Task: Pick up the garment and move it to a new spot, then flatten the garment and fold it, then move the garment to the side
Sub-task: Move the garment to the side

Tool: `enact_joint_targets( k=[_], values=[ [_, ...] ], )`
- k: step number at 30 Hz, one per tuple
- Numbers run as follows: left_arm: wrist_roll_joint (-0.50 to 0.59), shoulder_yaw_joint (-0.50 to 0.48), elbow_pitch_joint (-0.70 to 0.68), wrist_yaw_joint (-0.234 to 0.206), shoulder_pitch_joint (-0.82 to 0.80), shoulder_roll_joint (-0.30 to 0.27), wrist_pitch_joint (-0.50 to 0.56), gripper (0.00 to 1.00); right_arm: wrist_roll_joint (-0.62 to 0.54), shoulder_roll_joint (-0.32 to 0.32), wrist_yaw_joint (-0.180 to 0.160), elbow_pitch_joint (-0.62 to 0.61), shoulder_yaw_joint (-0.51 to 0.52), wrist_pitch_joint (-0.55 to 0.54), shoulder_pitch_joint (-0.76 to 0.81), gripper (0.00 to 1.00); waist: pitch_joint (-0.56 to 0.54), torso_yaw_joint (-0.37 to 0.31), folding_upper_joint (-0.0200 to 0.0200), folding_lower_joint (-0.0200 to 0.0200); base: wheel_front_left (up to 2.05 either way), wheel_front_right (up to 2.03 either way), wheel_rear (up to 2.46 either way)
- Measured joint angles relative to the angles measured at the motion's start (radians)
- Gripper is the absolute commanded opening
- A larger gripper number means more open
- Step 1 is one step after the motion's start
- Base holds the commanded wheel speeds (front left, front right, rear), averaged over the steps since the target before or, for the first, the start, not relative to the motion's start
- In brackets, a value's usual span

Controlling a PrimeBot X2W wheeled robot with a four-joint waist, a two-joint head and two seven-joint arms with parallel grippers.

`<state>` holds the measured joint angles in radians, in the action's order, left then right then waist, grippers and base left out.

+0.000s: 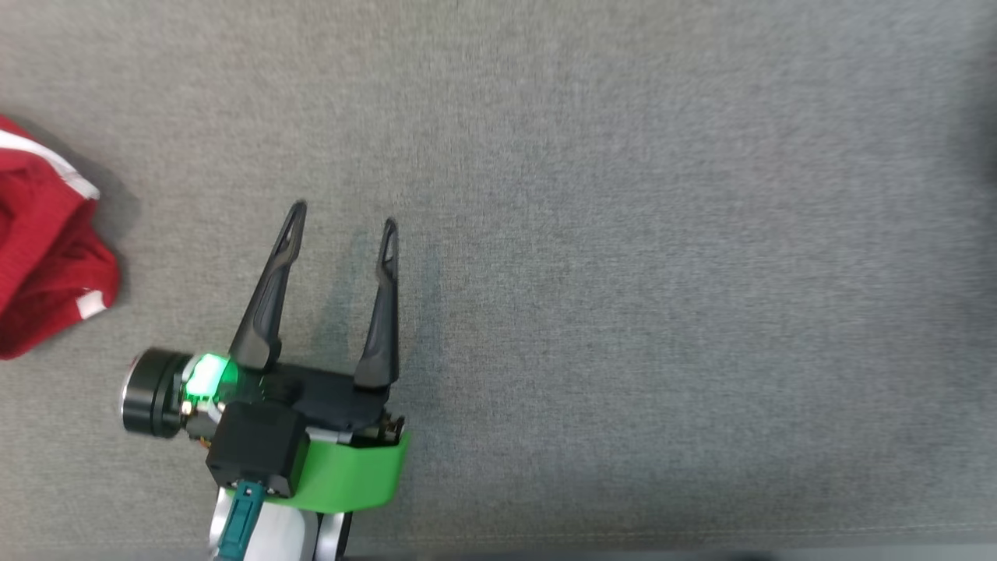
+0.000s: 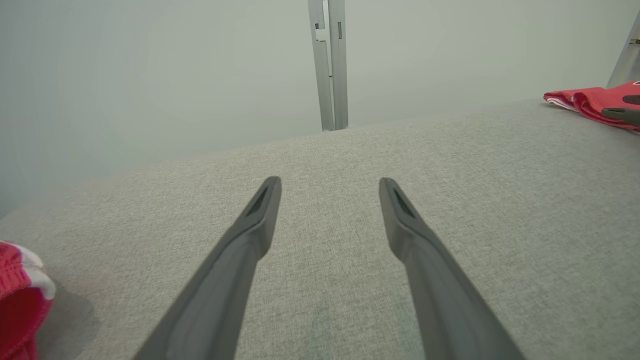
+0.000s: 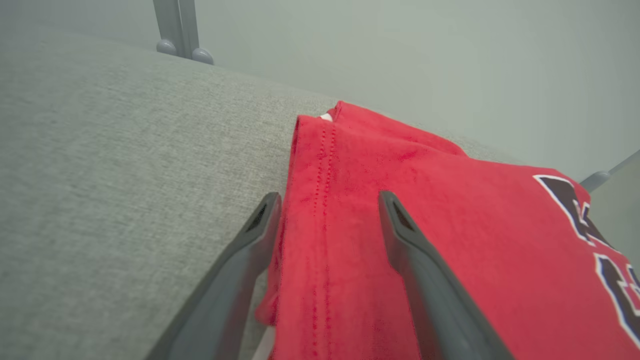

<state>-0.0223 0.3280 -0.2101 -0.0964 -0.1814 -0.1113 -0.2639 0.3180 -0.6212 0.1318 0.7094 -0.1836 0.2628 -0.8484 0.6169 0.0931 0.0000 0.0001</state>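
A folded red garment (image 3: 450,210) with black, white-edged letters lies flat on the grey cloth surface (image 3: 100,175). My right gripper (image 3: 329,196) is open over its stitched hem, one finger off the left fold edge and the other above the cloth. The left wrist view has the same garment (image 2: 580,97) far right, with a dark fingertip (image 2: 620,112) of the right gripper on it. My left gripper (image 1: 343,216) is open and holds nothing, low over bare surface; its own view shows its fingers (image 2: 330,181) spread.
A second, crumpled red garment with white trim (image 1: 47,249) lies at the surface's left edge, close to my left gripper (image 2: 20,290). A grey metal post (image 2: 330,65) stands behind the surface against a pale wall. The surface's front edge (image 1: 701,545) runs along the bottom.
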Motion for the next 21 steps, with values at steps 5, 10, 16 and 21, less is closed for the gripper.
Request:
enact_joint_targets(
  k=[5, 10, 16, 21],
  values=[
    [-0.029, -0.033, 0.046, -0.011, 0.085, 0.002, 0.000, 1.00, 0.016, 0.139, 0.000, -0.099, -0.003, 0.000, 0.135, 1.00, -0.120, -0.016, 0.0000, -0.0001, 0.00, 0.00, 0.00],
    [-0.053, -0.062, 0.082, -0.013, 0.144, 0.017, 0.000, 1.00, 0.010, 0.244, 0.000, -0.194, 0.010, 0.000, 0.273, 1.00, -0.234, -0.033, 0.0000, -0.0001, 0.00, 0.00, 0.00],
    [-0.076, -0.112, 0.114, -0.007, 0.210, 0.031, 0.000, 1.00, -0.036, 0.359, 0.000, -0.339, 0.043, 0.000, 0.456, 1.00, -0.363, -0.055, 0.0000, -0.0001, 0.00, 0.00, 0.00],
    [-0.081, -0.142, 0.126, 0.004, 0.273, 0.041, 0.000, 1.00, -0.069, 0.433, 0.000, -0.450, 0.055, 0.000, 0.618, 1.00, -0.465, -0.072, 0.0000, -0.0001, 0.00, 0.00, 0.00]
  ],
)
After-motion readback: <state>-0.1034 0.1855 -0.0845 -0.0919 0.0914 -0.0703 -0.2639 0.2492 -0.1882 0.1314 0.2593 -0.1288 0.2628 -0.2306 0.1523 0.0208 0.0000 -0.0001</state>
